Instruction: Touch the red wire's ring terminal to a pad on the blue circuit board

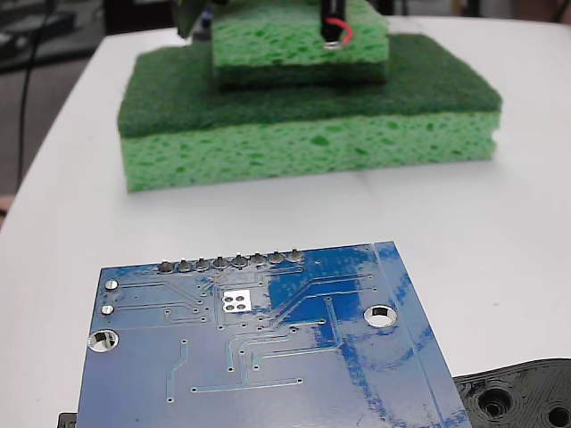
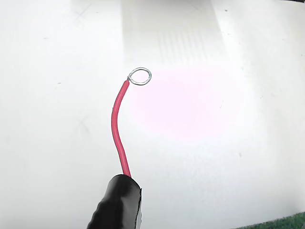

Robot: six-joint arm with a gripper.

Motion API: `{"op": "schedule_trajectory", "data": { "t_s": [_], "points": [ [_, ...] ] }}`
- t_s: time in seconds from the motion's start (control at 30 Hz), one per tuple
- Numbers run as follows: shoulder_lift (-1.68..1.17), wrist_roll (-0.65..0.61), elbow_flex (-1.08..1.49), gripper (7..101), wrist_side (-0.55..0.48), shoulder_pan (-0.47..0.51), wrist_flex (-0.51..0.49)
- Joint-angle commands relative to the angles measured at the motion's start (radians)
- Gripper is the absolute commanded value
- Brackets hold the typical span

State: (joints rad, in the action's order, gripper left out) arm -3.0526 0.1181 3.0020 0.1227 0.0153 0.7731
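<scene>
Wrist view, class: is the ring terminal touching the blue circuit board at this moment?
No. The ring terminal on the red wire hangs over bare white table, with no blue board anywhere in that view.

Little of the arm shows. The end effector lies outside both pictures: no fingers, wrist or link can be made out, so whether its jaws stand apart or closed cannot be told.

What does show is what it carries. In the fixed view a black sleeve (image 1: 335, 16) comes down from the top edge, close to upright, with the red wire (image 1: 345, 33) curling out at its lower end and the ring terminal (image 1: 332, 42) lowest of all.

In the wrist view the sleeve enters at the bottom edge (left of centre); the wire climbs from it in a gentle bend, the ring at its tip.
</scene>
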Motion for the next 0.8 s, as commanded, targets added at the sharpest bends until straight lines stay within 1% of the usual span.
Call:
{"op": "schedule_trajectory", "data": {
  "t_s": [0.03, 0.63, 0.8],
  "points": [
    [-0.002, 0.000, -0.008, 100.3, -0.003, 0.002, -0.002],
    [-0.002, 0.002, -0.008, 100.3, -0.005, 0.003, -0.002],
    [-0.002, 0.000, -0.008, 100.3, -0.029, 0.028, -0.002]
  ]
}}
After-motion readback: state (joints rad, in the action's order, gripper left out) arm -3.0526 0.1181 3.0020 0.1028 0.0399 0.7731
